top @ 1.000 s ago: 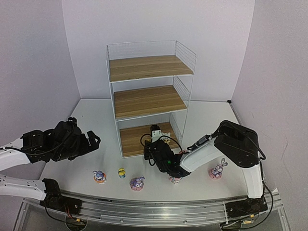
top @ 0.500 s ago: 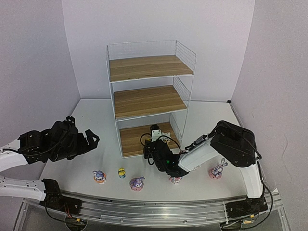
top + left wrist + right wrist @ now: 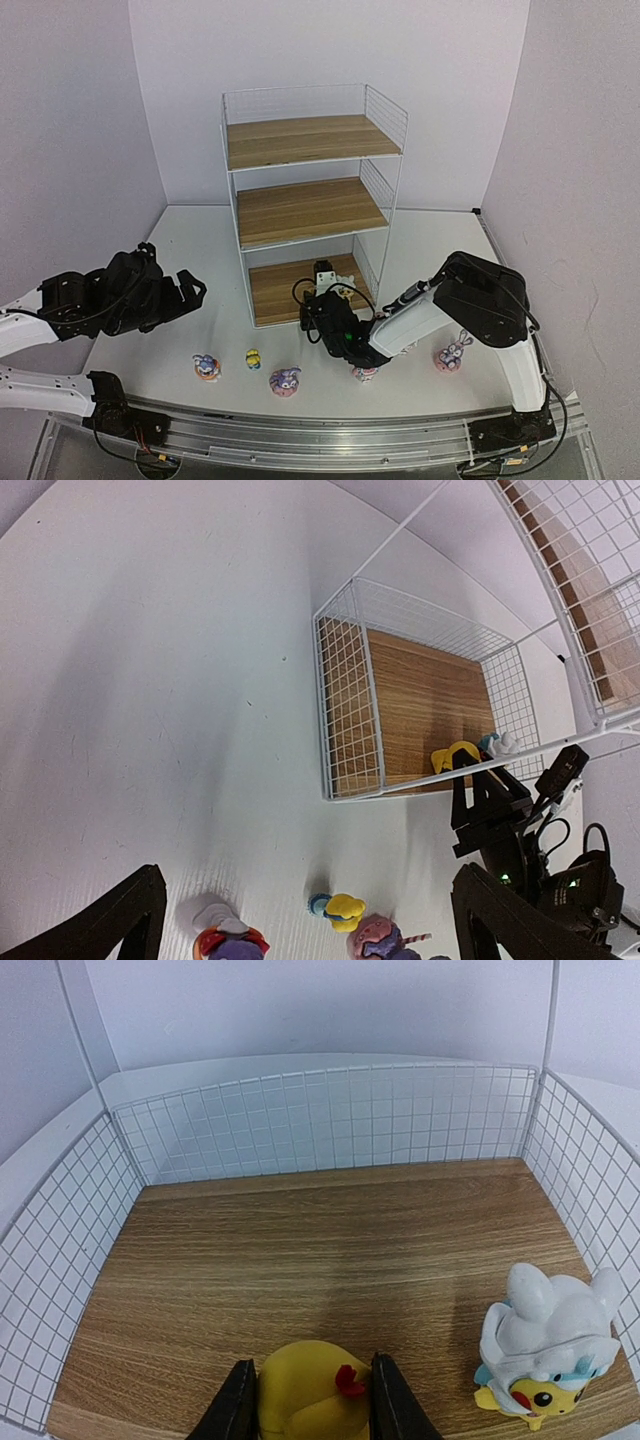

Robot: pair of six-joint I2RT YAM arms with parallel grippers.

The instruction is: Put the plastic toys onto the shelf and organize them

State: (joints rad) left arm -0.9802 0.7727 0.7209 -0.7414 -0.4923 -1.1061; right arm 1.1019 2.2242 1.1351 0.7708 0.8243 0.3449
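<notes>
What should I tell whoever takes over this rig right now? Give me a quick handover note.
Left gripper: open, empty, above the table left of the shelf.
Right gripper: shut on a yellow toy at the front of the bottom board.
Done: a white-hooded toy stands on that board.
Left: release the yellow toy, then shelve at least five table toys, from the leftmost one to the bunny.

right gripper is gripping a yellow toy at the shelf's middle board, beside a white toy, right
Not the middle board: the bottom board. The top external view shows the right gripper gripping the yellow toy there, beside the white toy.
</notes>
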